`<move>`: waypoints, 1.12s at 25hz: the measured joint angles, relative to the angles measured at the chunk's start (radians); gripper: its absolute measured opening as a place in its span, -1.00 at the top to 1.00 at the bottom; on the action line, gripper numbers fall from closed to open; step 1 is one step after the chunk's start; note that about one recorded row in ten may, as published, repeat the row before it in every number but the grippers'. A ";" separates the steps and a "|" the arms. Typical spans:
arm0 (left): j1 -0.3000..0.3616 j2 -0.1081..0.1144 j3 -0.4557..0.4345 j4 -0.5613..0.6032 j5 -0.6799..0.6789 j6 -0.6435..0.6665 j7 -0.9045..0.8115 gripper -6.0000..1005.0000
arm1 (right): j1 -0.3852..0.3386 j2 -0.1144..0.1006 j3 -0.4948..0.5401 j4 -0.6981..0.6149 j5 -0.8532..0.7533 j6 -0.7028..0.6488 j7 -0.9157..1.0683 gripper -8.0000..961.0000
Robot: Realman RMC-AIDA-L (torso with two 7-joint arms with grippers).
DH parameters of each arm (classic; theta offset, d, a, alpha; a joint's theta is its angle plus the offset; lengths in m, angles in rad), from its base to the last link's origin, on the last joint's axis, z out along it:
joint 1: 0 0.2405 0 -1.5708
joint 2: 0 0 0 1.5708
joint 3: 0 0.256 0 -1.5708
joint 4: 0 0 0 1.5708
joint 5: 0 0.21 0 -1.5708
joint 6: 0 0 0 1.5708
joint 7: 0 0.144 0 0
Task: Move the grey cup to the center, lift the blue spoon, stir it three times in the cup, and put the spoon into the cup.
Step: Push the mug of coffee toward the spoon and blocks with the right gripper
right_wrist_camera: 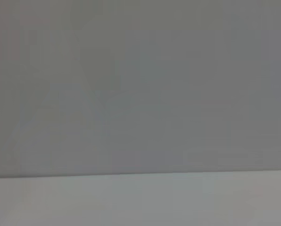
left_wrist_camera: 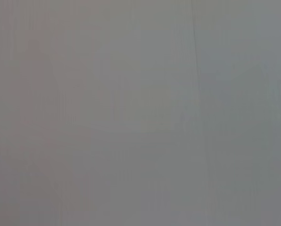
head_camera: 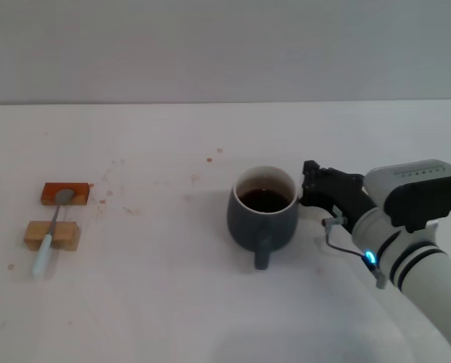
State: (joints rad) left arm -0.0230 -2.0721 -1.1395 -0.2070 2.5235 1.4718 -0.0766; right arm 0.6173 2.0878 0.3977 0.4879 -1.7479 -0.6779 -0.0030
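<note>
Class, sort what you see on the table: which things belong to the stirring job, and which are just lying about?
Belong to the job: grey cup with dark liquid; blue spoon; right gripper beside the cup.

Lying about: orange-red block and tan block, both propping the spoon; white table.

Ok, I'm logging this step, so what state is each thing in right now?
grey cup: upright near the table's middle, dark liquid inside, handle toward the robot.
blue spoon: untouched, lying across the two blocks, bowl on the orange-red block, handle over the tan block.
right end effector: beside the cup's right wall.
left end effector: out of view.
</note>
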 joint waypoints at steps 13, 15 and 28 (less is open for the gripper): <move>0.000 0.001 -0.002 0.003 -0.002 0.008 0.000 -0.65 | 0.020 0.003 -0.003 0.065 -0.055 0.056 0.000 0.99; 0.000 0.001 -0.002 0.003 -0.002 0.009 0.000 -0.65 | 0.025 0.003 -0.005 0.070 -0.056 0.062 0.000 0.99; 0.001 0.001 -0.002 0.009 -0.002 0.018 0.000 -0.65 | 0.028 0.003 -0.007 0.078 -0.069 0.073 0.002 0.99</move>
State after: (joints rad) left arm -0.0220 -2.0707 -1.1413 -0.1978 2.5219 1.4897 -0.0767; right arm 0.6453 2.0909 0.3912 0.5659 -1.8167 -0.6045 -0.0006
